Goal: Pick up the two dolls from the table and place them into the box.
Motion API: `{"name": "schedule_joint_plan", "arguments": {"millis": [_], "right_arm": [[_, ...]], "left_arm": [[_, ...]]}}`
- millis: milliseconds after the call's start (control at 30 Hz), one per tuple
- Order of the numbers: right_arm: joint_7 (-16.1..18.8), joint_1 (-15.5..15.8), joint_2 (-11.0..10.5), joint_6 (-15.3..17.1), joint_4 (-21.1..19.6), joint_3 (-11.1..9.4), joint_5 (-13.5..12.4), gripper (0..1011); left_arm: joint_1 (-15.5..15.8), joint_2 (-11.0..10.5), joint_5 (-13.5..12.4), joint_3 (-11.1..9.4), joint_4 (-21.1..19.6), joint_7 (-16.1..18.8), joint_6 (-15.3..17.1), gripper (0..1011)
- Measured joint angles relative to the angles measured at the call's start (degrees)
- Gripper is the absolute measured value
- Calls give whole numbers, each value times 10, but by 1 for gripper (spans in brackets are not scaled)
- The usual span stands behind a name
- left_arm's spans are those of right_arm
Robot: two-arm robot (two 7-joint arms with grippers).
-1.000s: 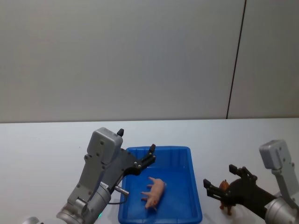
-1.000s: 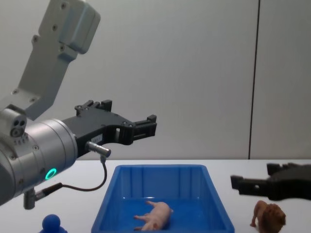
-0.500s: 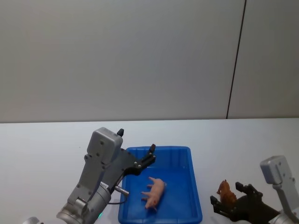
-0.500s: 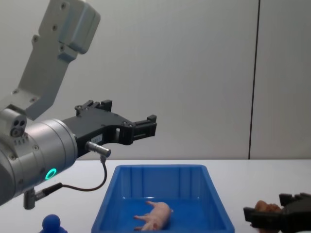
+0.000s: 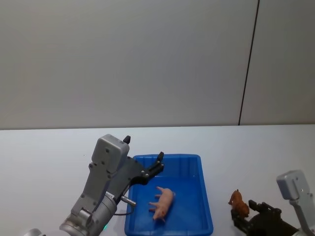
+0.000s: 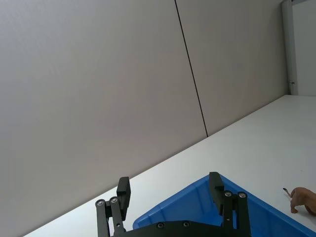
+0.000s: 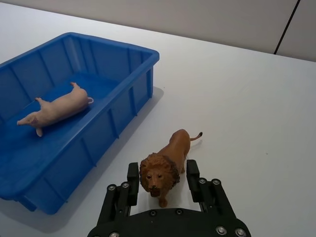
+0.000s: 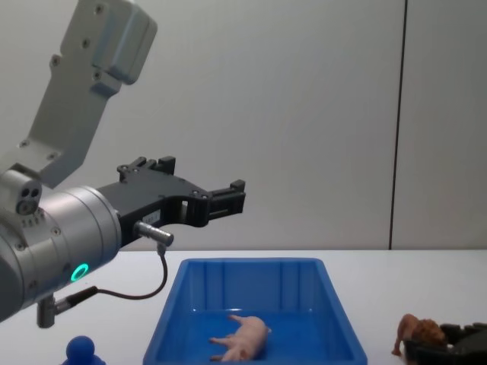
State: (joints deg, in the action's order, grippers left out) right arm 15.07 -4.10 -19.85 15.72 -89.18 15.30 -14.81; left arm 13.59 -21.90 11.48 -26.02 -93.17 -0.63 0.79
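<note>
— On the table (image 7: 256, 89) right of the box (image 7: 114, 45), what is changing?
— Over the past second the right gripper (image 7: 162, 170) is dropping from above the lion (image 7: 170, 155) to table level, fingers spread either side of its mane and apparently not touching yet. A grasp is coming.
— And across views?
— The chest view is cutting those fingers off; the right wrist view is showing them. The left gripper (image 6: 169, 183) is hanging open above the box, where the pig (image 7: 58, 109) is lying.
</note>
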Motion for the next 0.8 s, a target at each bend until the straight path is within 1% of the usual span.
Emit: {"name": "schedule_joint_plan", "arguments": {"millis": [33,133,233,367,567,700,800], "right_arm": [[-1,1,-1,-1,0,0,0,598],[-4,2,-1,-3,-1,-1,0,479],[-7,4,-2,-7,-4,-1,1,430],[-11,7,-4,-17,-10,-2,3,425],[-16,8,-5,-39,-27,-3,10,425],[-15,5,-4,-48,-38,-3,13,424],[-7,-1,-1,-58,-51,-3,16,424]], "left_arm": [[0,0,0,0,0,0,0,1001],[0,0,0,0,0,0,0,1001],[0,0,0,0,0,0,0,1001],[0,0,0,0,0,0,0,1001],[0,0,0,0,0,0,0,1001],[0,0,0,0,0,0,0,1001],[0,0,0,0,0,0,0,1001]]}}
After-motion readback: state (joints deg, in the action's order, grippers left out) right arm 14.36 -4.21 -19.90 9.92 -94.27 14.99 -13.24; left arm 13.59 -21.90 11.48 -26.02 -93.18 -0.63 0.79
